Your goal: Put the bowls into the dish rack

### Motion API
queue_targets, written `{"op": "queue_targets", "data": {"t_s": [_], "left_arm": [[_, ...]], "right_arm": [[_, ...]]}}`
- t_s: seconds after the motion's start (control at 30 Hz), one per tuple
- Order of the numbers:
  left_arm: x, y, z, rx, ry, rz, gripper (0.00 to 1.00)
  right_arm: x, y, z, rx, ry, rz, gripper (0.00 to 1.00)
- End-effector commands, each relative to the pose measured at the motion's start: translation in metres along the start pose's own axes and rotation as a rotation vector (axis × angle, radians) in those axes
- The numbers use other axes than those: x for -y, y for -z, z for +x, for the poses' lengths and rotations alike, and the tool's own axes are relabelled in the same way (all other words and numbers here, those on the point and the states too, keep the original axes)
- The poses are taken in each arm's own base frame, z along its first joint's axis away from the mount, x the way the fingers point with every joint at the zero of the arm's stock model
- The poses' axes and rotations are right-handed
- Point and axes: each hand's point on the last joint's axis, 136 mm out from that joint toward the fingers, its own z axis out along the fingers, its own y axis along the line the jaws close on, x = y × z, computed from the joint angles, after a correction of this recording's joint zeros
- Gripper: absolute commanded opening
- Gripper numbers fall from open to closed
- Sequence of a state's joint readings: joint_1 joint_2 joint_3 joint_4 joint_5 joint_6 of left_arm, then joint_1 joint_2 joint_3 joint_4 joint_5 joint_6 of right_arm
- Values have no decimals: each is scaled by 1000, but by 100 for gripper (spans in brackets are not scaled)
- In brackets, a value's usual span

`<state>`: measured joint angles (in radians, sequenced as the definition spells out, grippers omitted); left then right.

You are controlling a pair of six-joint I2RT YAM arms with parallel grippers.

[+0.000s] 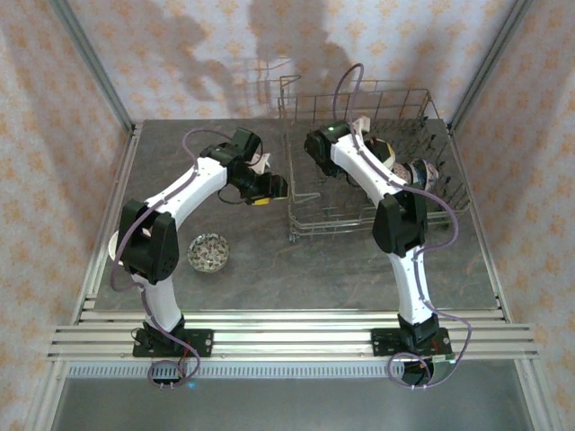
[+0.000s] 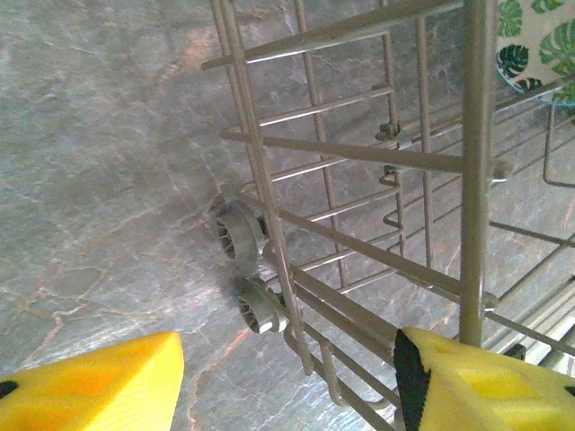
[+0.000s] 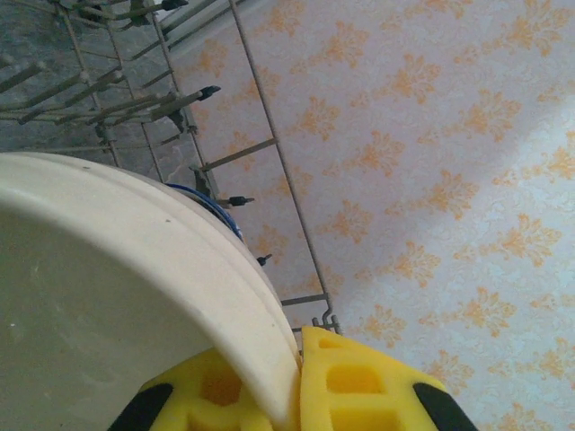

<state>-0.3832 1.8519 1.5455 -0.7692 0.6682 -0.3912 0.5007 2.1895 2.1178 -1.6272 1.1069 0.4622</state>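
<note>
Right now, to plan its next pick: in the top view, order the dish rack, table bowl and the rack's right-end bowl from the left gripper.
1. dish rack, just right of the left gripper
2. table bowl, near-left
3. right-end bowl, far right

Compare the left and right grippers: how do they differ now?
The left gripper stands open and empty; the right gripper is shut on the rim of the cream bowl. The left gripper is outside the dish rack, by its corner; the right gripper is over the rack. Both have yellow fingers.
</note>
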Motion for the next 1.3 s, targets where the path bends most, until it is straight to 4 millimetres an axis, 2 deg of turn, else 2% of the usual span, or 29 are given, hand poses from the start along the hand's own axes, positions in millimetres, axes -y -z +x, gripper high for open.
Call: {"op": "queue_targets", "data": {"t_s": [0.0, 0.2, 0.4, 0.63, 0.8, 1.27], "left_arm": [[17, -17, 41, -130, -38, 50, 64], [23, -18, 50, -149, -48, 81, 64], [24, -5, 51, -125, -71, 69, 66], [12, 37, 20, 52, -71, 3, 68], [16, 65, 2, 166, -77, 5, 70], [23, 81, -10, 231, -70, 34, 73]], "right_arm": [[47, 3, 4, 33, 122, 91, 0], [47, -2, 7, 18, 159, 95, 0], [45, -6, 10, 23, 192, 122, 0], [39, -13, 16, 7, 222, 133, 0], [36, -15, 16, 11, 244, 145, 0], [19, -16, 13, -1, 297, 133, 0]]}}
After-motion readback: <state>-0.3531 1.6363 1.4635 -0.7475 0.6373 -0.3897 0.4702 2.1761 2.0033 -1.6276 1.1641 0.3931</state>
